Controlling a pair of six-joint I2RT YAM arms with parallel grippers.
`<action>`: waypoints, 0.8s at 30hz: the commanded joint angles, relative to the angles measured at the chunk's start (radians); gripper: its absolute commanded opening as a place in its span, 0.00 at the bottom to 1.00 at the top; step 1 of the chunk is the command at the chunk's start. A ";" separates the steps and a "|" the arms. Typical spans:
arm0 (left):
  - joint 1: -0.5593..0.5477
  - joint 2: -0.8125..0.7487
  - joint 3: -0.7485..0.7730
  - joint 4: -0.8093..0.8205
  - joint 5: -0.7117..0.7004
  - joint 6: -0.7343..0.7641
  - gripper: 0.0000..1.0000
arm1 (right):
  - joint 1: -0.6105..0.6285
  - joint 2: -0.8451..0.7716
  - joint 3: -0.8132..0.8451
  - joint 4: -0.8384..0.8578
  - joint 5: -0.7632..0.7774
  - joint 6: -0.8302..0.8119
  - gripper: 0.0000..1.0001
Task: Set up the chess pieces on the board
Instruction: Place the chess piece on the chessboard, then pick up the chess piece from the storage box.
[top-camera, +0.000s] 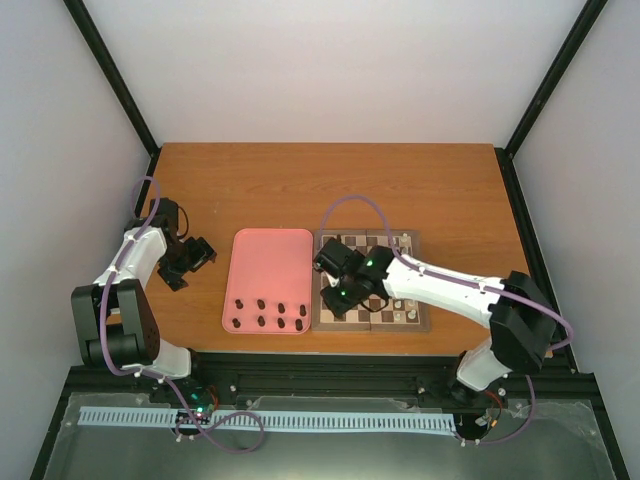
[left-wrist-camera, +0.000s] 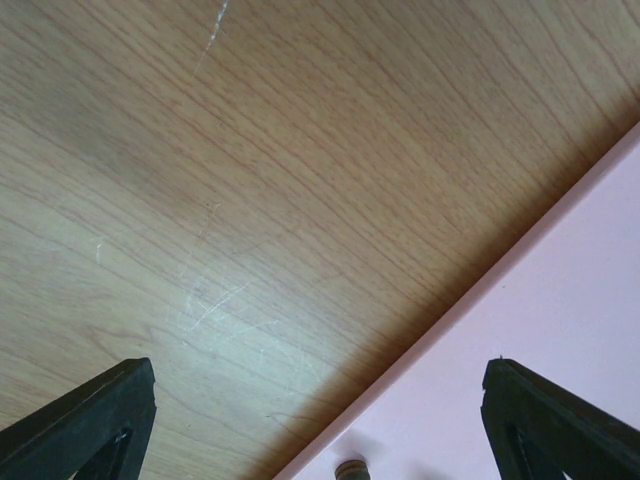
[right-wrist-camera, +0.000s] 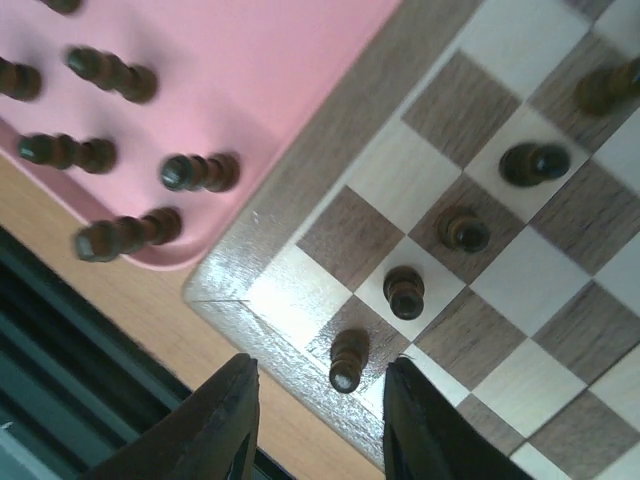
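From above, the right hand (top-camera: 338, 300) hangs over the near left corner of the square wooden chessboard (top-camera: 390, 236), checkered in dark brown and cream. The left hand (top-camera: 195, 258) sits over the wood-grain surface (top-camera: 330, 190), just beside the flat pink rectangular tray (top-camera: 268, 255). A cluster of small dark brown chessmen (top-camera: 265, 318) lies at the tray's near end. Left wrist view: the hand is spread wide and grips nothing, with scuffed laminate below. Right wrist view: black fingers (right-wrist-camera: 225, 425) stand narrowly parted either side of one turned, glossy corner chessman (right-wrist-camera: 347, 360). It stands upright on the board's corner square, apparently just released. Judged step: seating this piece. Recommend lifting straight up, clear of the neighbouring chessman (right-wrist-camera: 405, 292), since such slim bases likely tip readily.
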 joint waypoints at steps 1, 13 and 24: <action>0.006 0.002 0.026 0.009 0.009 0.013 1.00 | 0.008 -0.041 0.117 -0.104 0.039 -0.021 0.37; 0.006 -0.006 0.022 0.009 0.017 0.013 1.00 | 0.008 0.245 0.378 -0.122 -0.084 -0.140 0.45; 0.006 -0.003 0.021 0.011 0.022 0.013 1.00 | 0.030 0.372 0.461 -0.159 -0.142 -0.139 0.46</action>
